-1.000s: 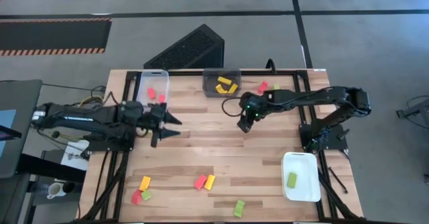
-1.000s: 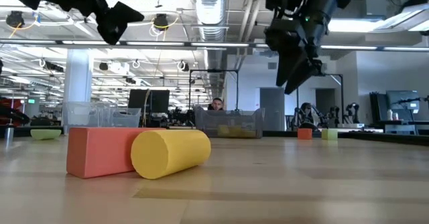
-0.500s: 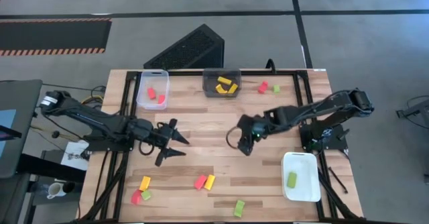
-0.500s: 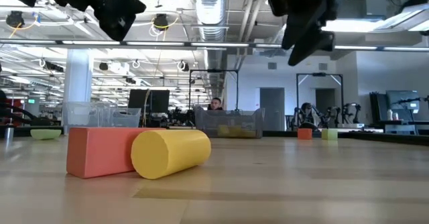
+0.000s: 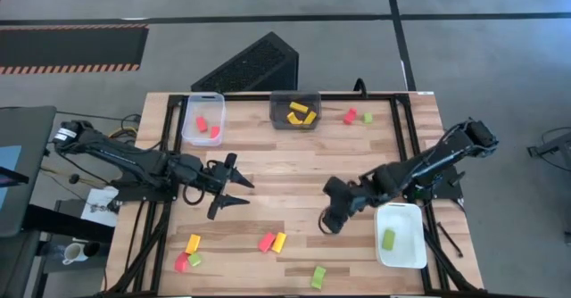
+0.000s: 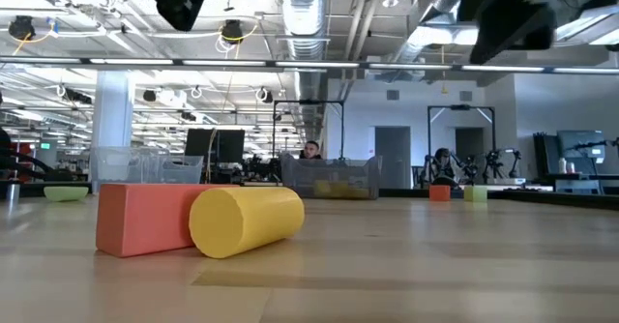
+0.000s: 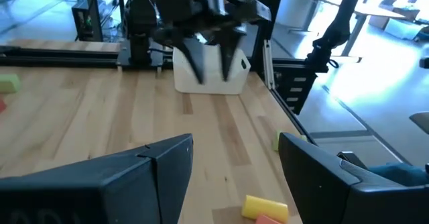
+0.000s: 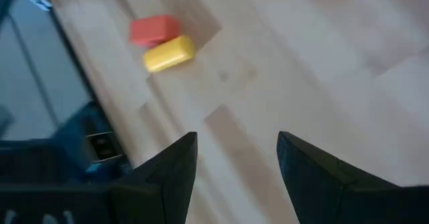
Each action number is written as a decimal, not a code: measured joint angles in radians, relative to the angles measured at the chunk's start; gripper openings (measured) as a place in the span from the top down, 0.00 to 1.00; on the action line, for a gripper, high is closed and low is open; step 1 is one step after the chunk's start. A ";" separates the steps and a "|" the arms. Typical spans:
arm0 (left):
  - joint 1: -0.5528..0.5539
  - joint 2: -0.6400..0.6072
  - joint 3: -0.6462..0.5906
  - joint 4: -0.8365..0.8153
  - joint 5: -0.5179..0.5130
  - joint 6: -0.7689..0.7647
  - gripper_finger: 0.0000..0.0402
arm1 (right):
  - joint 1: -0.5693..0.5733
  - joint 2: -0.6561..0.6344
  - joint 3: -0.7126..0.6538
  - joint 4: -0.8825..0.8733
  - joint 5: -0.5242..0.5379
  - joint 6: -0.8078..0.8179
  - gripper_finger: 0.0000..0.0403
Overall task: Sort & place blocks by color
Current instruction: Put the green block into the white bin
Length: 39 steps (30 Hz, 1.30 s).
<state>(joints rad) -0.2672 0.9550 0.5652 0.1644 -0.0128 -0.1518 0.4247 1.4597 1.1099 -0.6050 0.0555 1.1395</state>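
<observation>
Both arms over mid-table, jaws spread, nothing held.

Left gripper (image 5: 239, 187) left of centre in the high view, jaws wide, empty. Right gripper (image 5: 326, 224) lower right of centre, just left of the white tray (image 5: 401, 252), jaws open, empty. Blocks: red block (image 5: 266, 242) touching yellow block (image 5: 279, 242) at lower centre; yellow, red and green ones at lower left (image 5: 189, 253); a green one at bottom centre (image 5: 318, 277); red and green at upper right (image 5: 358, 116). Reds in the clear tray (image 5: 191, 129), yellows in the dark grey tray (image 5: 279, 120), one green in the white tray.
</observation>
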 joint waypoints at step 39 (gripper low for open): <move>0.000 0.000 -0.001 -0.050 0.123 0.186 0.49 | 0.224 0.819 0.865 -0.441 -0.156 0.873 0.44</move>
<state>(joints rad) -0.2672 0.9550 0.5644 0.1146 0.1104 0.0339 0.6483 2.2791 1.9747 -1.0462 -0.1001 2.0126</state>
